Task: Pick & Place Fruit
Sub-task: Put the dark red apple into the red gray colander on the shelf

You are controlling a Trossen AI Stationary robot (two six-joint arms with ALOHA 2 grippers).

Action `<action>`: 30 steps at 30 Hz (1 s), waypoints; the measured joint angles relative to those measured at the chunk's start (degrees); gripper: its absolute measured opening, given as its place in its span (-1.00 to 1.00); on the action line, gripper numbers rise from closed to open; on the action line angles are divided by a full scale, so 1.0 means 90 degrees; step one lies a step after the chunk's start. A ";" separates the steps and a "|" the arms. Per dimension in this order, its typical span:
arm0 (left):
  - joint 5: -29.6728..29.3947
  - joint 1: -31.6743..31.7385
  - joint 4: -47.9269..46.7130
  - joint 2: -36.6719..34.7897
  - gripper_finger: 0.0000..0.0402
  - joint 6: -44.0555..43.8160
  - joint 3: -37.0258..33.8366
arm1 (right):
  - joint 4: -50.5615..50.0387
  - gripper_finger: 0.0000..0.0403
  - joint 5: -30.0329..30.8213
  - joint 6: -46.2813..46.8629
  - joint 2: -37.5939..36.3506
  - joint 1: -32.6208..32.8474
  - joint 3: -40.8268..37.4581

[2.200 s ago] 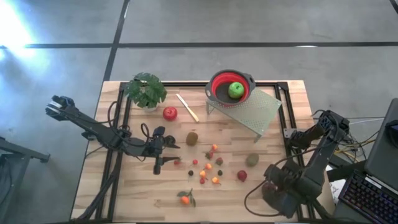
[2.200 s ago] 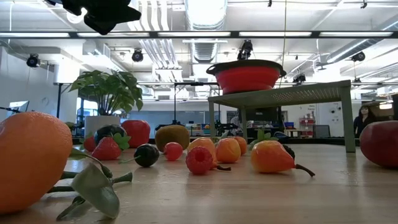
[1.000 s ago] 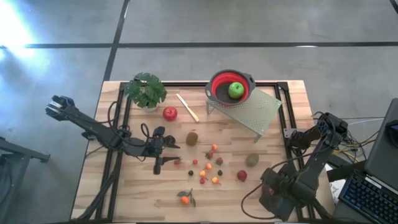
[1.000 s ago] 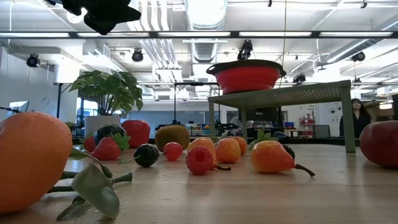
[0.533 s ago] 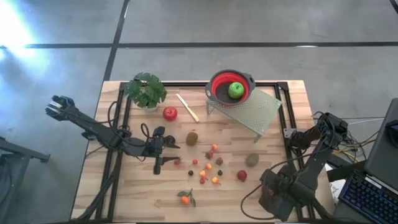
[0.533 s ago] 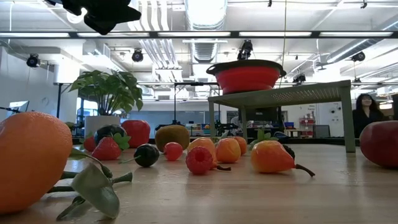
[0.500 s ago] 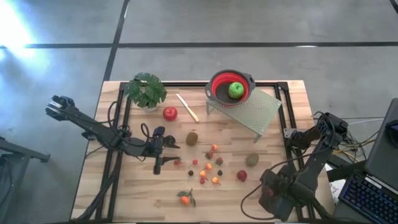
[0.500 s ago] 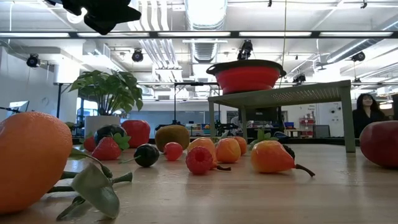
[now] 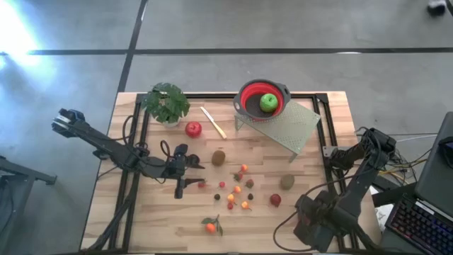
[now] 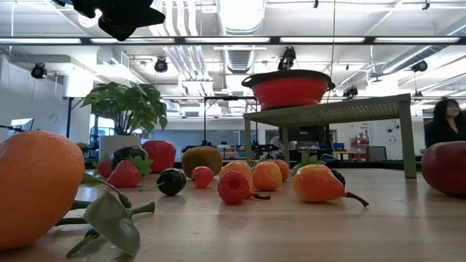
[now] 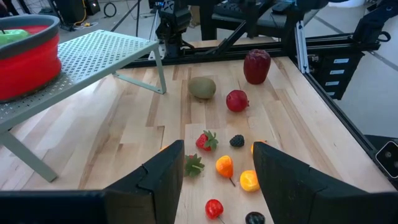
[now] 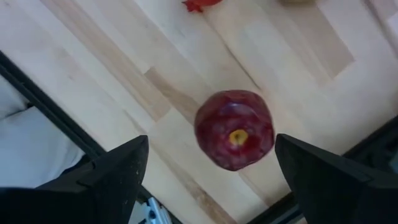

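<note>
Fruit lies scattered on the wooden table (image 9: 141,212): a red apple (image 9: 193,129), two kiwis (image 9: 219,157) (image 9: 287,182), a leafy tangerine (image 9: 210,227), and small berries and strawberries (image 9: 239,188). A green apple (image 9: 268,102) sits in the red bowl (image 9: 248,106). My right gripper (image 12: 211,146) hangs open near the table's near right corner, pointing down. Its fingers stand wide on either side of a dark red apple (image 12: 234,129) on the wood below and do not touch it. My left gripper (image 11: 219,152) hovers open and empty above the table's left middle (image 9: 179,190).
The red bowl stands on a green perforated rack (image 9: 287,127) at the far right. A potted plant (image 9: 165,103) and a pale knife (image 9: 213,122) are at the far left. Black frame rails (image 9: 322,142) run along the table's edges. A person (image 10: 445,120) shows far behind.
My right arm has moved down a little, my left arm has kept still and no fruit has moved. In the low view, a person in the room behind the table has walked toward the picture's right.
</note>
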 joint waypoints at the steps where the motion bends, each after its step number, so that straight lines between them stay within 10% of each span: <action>1: 0.0000 0.0001 0.0001 0.0000 -0.02 0.0001 0.0000 | 0.0000 0.68 0.0000 0.0053 0.0000 0.0022 -0.0047; 30: 0.0000 0.0000 -0.0016 0.0000 -0.02 0.0001 -0.0002 | 0.1805 0.82 -0.0405 0.0322 0.0002 0.0083 -0.1550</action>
